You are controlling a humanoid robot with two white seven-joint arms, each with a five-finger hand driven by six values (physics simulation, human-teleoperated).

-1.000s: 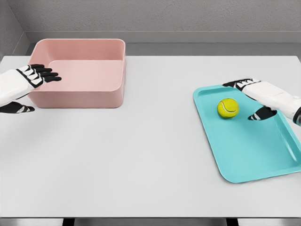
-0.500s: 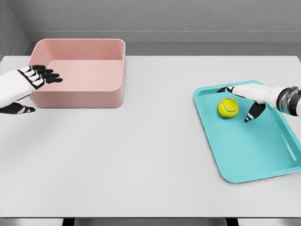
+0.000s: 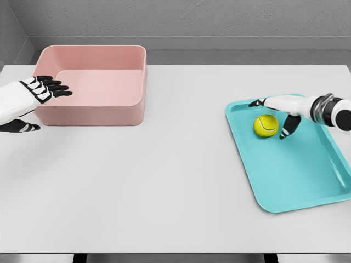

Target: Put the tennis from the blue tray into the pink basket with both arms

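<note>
Bright even overhead light, soft faint shadows, sharp render, no glare.

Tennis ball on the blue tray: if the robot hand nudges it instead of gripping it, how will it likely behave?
The tennis ball is round and sits free on the flat blue tray, so it would probably roll. The tray's raised rim may stop it. The right robot hand, open around it, likely needs to close from both sides.

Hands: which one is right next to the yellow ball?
The right hand, open around the tennis ball on the blue tray. The left hand is by the pink basket.
</note>
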